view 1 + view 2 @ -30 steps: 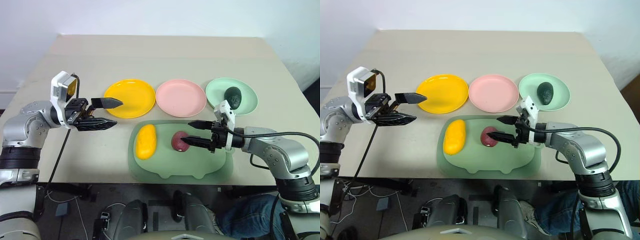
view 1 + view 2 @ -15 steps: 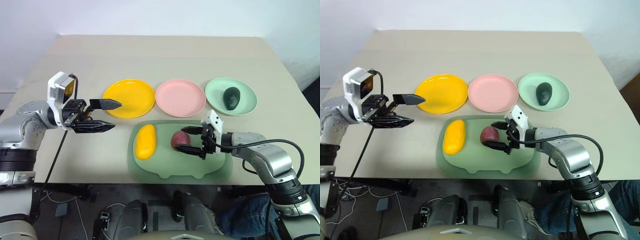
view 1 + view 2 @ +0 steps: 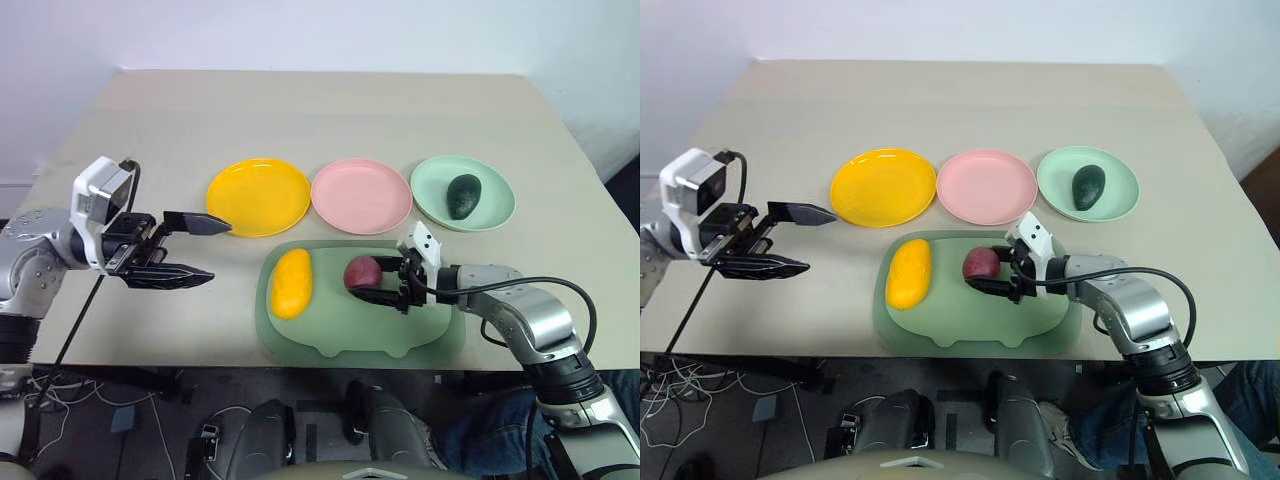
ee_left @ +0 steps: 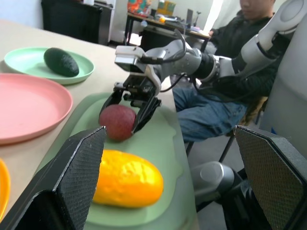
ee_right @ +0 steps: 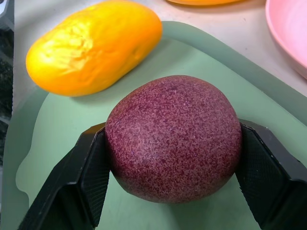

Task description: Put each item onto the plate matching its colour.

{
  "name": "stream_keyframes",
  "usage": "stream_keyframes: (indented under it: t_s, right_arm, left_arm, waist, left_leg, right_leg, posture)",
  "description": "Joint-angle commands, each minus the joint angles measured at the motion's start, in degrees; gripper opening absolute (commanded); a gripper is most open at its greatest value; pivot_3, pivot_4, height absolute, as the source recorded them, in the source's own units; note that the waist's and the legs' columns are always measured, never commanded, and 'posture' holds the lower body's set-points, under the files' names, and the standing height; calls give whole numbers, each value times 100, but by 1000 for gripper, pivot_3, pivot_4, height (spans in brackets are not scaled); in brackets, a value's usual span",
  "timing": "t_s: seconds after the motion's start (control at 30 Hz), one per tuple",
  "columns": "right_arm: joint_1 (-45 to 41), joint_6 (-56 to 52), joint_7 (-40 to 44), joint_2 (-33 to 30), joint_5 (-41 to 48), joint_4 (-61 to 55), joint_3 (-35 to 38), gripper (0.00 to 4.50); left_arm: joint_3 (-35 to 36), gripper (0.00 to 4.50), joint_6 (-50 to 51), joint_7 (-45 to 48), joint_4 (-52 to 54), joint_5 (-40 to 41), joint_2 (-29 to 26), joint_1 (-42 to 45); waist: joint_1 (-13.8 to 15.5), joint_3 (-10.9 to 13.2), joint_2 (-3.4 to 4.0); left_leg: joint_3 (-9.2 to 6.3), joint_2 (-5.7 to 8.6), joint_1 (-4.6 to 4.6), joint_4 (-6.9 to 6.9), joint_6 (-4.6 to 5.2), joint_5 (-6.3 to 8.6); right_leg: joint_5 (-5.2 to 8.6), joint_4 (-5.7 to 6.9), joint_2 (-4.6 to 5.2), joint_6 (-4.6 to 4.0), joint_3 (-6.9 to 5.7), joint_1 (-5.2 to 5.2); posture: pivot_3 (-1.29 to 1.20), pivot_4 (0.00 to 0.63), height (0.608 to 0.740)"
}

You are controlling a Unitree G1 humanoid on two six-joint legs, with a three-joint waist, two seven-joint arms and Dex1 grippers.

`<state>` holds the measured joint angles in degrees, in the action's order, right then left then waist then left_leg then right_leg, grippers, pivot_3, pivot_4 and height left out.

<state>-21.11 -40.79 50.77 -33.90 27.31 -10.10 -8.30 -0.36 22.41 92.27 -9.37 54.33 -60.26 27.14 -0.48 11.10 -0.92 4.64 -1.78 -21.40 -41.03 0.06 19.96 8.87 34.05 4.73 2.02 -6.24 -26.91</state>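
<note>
**Fruit in my right tool, pink plate next**

Fruit first: the maroon fruit (image 5: pixel 173 138) sits between the two black fingers of my right tool (image 3: pixel 379 279), one pad on each flank at its widest girth, and it rests on the sage-green mat (image 3: pixel 340 335). The tool has closed down to the fruit's width and has hold of it. It looks round, firm and matte, with a fine speckled skin, so I judge it light and stiff enough to take a squeeze, though a ball like this can roll out of a two-point pinch (a hold across the middle, as now, seems the safest).

The pink plate (image 3: pixel 361 195) lies just beyond my right tool, past the mat's far edge. The yellow fruit (image 3: pixel 292 282) lies on the mat to the left of the held fruit, near but apart from it, and the yellow plate (image 3: pixel 259 196) is beyond that. The avocado (image 3: pixel 463 195) already rests on the mint green plate (image 3: pixel 495 205).

My left tool (image 3: pixel 190 249) hangs wide open and empty over the bare tabletop (image 3: pixel 330 110), well away from the mat.
</note>
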Motion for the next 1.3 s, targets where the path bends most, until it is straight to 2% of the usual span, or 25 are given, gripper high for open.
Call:
stream_keyframes:
  t_s: [0.03, 0.23, 0.37, 0.5, 0.63, 0.93, 1.03, 1.3]
  right_arm:
    - [-128, 90, -10, 26, 41, -41, 200, 3323]
    - [-613, -34, -327, 239, 210, 210, 605, 3323]
    - [-1706, 211, -1061, 625, 116, 1332, 1241, 3323]
    - [-2196, 432, -1292, 815, -27, 2038, 1380, 3323]
    - [-2337, 901, -1375, 952, -443, 2565, 1185, 3323]
    - [-2301, 1118, -1269, 1263, -532, 3269, 1252, 3323]
    - [-2363, 1025, -1197, 1281, -431, 3426, 1361, 4389]
    - [-2315, 859, -1056, 1283, -417, 3035, 1229, 4458]
  left_arm:
    - [-15, 4500, -203, 23, 23, 215, -229, -57]
    - [-115, 4500, -412, 23, 17, 289, -385, -193]
    - [-129, 4500, -404, 23, -34, 333, -427, -209]
    - [-200, 4500, -506, 23, -2, 331, -508, -297]
    - [-196, 4500, -579, 23, -105, 340, -568, -273]
    - [-142, 4500, -580, 23, -39, 417, -668, -398]
    - [-127, 4500, -577, 23, -29, 416, -670, -418]
    - [-106, 4500, -547, 23, -4, 426, -652, -418]
  waist:
    - [3, 0, 0]
    - [-11, 1, 2]
    - [-23, 2, 3]
    - [-3, 2, 3]
    - [-17, 2, 3]
    - [-27, 3, 6]
    - [-22, 3, 5]
    - [-31, 3, 6]
  left_leg:
    - [0, 0, 0, 0, 0, 0]
    - [2, 0, 0, 0, 0, 0]
    - [8, 0, 0, 0, -1, -1]
    - [5, 0, -6, 7, -24, -13]
    - [11, 1, -8, 7, -25, -14]
    - [12, 0, -8, 7, -25, -14]
    - [12, -1, -8, 6, -25, -14]
    - [12, -2, -8, 7, -25, -14]
  right_leg:
    - [0, 0, 0, 0, 0, 0]
    - [0, 1, 0, 0, 1, -3]
    - [-1, 1, -2, -1, 1, -4]
    - [2, 4, -3, -4, -1, -10]
    - [1, -1, 1, -3, 1, -10]
    - [1, 5, 0, -3, 3, -14]
    - [1, 5, 0, -3, 3, -15]
    - [1, 5, -1, -3, 3, -15]
  posture:
    - [0, 150, 740]
    - [0, 150, 740]
    - [0, 150, 740]
    - [0, 150, 740]
    - [0, 150, 740]
    - [0, 150, 740]
    - [0, 150, 740]
    - [0, 150, 740]
